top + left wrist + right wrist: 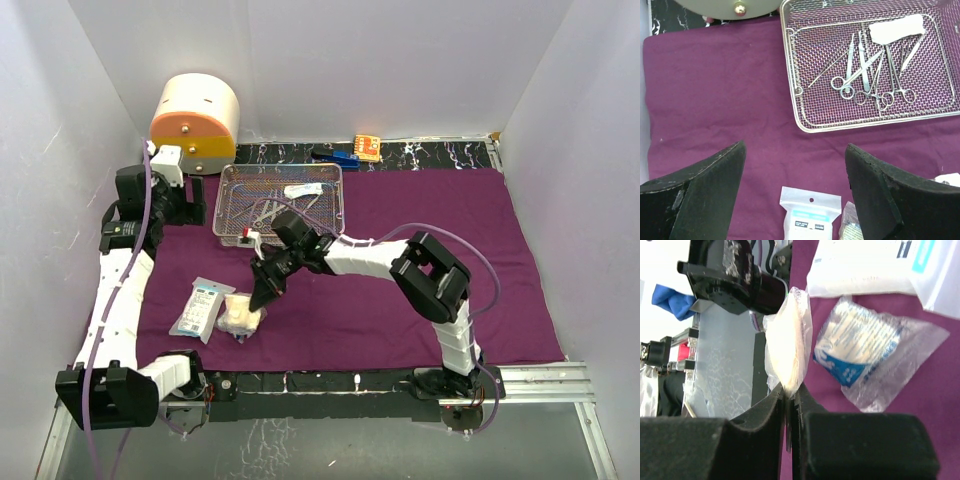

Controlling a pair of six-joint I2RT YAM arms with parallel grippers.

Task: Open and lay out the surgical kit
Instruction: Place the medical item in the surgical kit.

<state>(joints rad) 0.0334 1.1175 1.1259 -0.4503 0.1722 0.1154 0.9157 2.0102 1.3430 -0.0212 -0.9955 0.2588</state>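
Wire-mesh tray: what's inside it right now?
Steel instruments, ring-handled forceps and tweezers, lie bunched in the wire-mesh tray, with a white packet across some tips. Anything beneath that packet is hidden.

Top camera looks down on the whole bench (pixel 440 155) from the near side; both close wrist cameras share the packets (pixel 810 215) on purple cloth (pixel 715 100).
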